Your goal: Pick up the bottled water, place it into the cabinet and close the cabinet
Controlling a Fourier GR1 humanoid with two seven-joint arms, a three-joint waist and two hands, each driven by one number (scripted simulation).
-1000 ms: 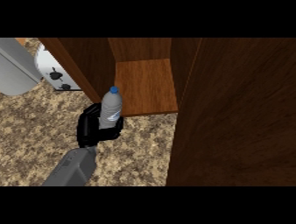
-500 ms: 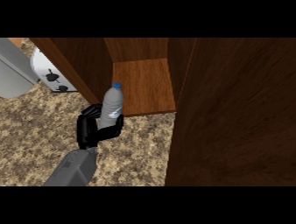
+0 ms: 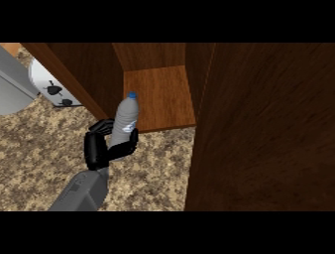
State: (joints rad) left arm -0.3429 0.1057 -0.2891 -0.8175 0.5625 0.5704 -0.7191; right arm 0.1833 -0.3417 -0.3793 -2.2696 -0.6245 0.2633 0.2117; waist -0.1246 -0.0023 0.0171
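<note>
The bottled water (image 3: pixel 125 119), clear with a blue cap, stands nearly upright with its top leaning toward the cabinet. My left hand (image 3: pixel 101 149) is shut on its lower half, fingers and thumb curled round it, just in front of the shelf's front edge. The open cabinet shows a brown wooden shelf (image 3: pixel 159 96), and the bottle's cap overlaps the shelf's left side. A large dark wooden cabinet door (image 3: pixel 273 129) fills the right side of the head view. My right hand does not show.
A speckled stone counter (image 3: pixel 24 158) lies under the hand. A white appliance with black knobs (image 3: pixel 53 84) and a grey object (image 3: pixel 2 84) stand at the far left. A slanted dark wood panel (image 3: pixel 83 74) borders the cabinet's left side.
The bottle, held in my left hand, has shifted slightly up and to the right, toward the cabinet shelf. The grip has not changed.
</note>
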